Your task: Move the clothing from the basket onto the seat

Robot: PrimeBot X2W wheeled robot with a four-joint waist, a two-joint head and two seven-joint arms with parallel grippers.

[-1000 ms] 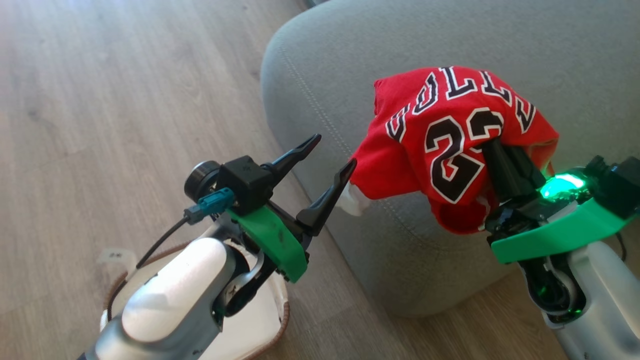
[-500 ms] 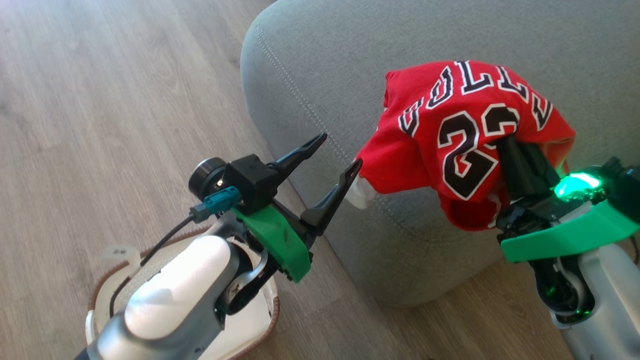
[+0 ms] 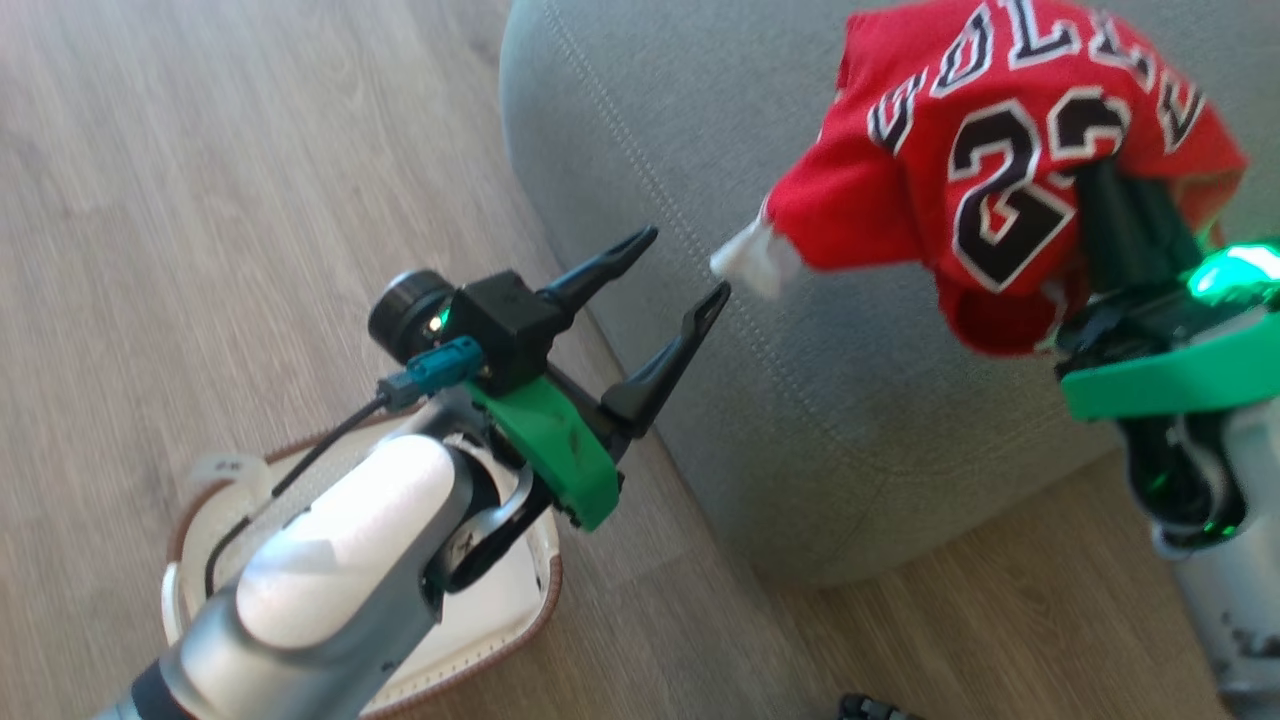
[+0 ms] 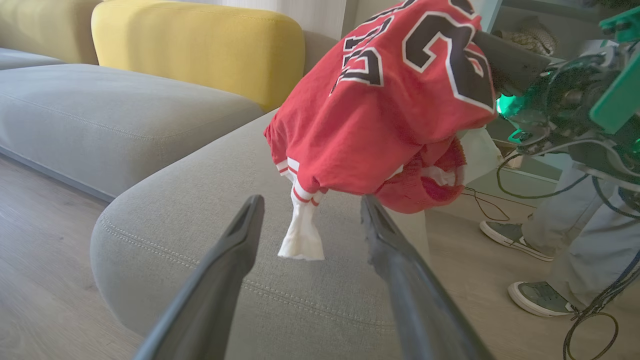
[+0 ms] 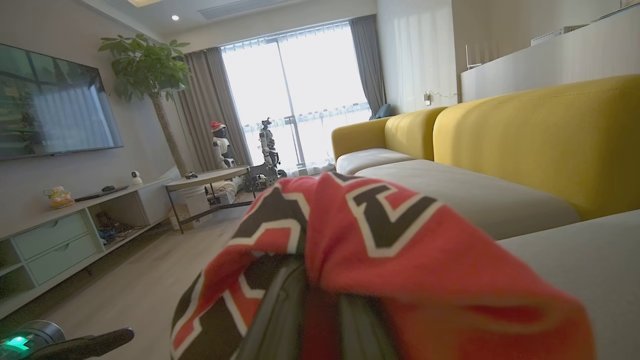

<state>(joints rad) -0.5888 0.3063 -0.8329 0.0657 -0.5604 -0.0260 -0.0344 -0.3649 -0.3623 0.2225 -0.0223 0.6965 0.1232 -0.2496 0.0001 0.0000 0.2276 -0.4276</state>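
Clamping the clothing (image 3: 1000, 180) in right gripper (image 3: 1125, 225) above the seat (image 3: 850, 400); holding left gripper (image 3: 682, 268) splayed, empty, near the basket (image 3: 548, 600).

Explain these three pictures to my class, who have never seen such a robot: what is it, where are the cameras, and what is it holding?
It is a wheeled robot with two arms, each ending in a two-fingered hand. One picture looks down from a camera on its head; the other two come from wrist cameras looking along the fingers. The left hand is open and empty; below its arm a cream basket sits on the wooden floor. The right hand is closed on a red jersey, held up over the grey sofa seat, not yet laid down. A person's shoes stand nearby.
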